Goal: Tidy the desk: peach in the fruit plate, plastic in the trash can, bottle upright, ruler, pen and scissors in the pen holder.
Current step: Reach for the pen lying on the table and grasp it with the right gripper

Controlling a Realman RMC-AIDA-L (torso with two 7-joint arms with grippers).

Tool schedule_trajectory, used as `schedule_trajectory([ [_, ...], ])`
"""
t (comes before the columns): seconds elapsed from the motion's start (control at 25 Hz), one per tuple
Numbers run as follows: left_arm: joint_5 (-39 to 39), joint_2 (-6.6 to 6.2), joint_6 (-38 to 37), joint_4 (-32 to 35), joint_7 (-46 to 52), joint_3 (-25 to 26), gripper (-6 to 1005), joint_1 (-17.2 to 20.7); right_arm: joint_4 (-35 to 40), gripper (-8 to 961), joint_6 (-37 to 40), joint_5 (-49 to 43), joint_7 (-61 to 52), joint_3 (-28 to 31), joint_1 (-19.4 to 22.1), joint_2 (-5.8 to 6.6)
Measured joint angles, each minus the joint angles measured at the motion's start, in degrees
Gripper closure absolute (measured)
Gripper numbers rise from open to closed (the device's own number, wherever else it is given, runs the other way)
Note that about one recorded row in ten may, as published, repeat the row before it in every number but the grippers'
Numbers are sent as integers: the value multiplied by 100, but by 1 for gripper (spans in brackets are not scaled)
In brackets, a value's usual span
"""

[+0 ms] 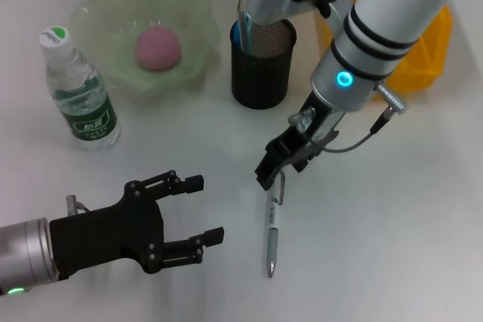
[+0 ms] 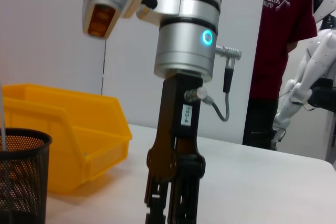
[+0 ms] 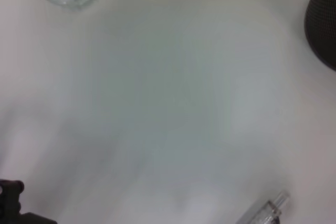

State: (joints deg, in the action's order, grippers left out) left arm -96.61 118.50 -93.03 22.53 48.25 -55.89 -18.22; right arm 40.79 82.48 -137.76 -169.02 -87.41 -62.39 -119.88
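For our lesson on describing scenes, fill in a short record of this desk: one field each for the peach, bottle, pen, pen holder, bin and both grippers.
peach: in the green fruit plate
bottle: upright, beside the plate
pen: lying flat on the desk
pen holder: black mesh, items already inside
bin: yellow, behind the right arm
right gripper: low over the pen's upper end, grasp unclear
left gripper: fingers open, holding nothing, near the desk's front

the head camera looks steeply down on the table (image 1: 392, 209), the left wrist camera level across it, both sharing the pen holder (image 1: 262, 65).
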Motion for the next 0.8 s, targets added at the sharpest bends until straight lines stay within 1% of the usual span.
schedule_trajectory([
  [0.16,2,6,3,-8,0,-1,197,-3,-151,334,-212,200,-2,-226,10,0],
  [0.56,2,6,6,-12,-10,-1,197,-6,-313,354,-441,271,-7,-284,40,1],
  [0.8,2,6,12,-12,-18,-1,197,-1,-445,367,-633,529,18,-583,48,0],
])
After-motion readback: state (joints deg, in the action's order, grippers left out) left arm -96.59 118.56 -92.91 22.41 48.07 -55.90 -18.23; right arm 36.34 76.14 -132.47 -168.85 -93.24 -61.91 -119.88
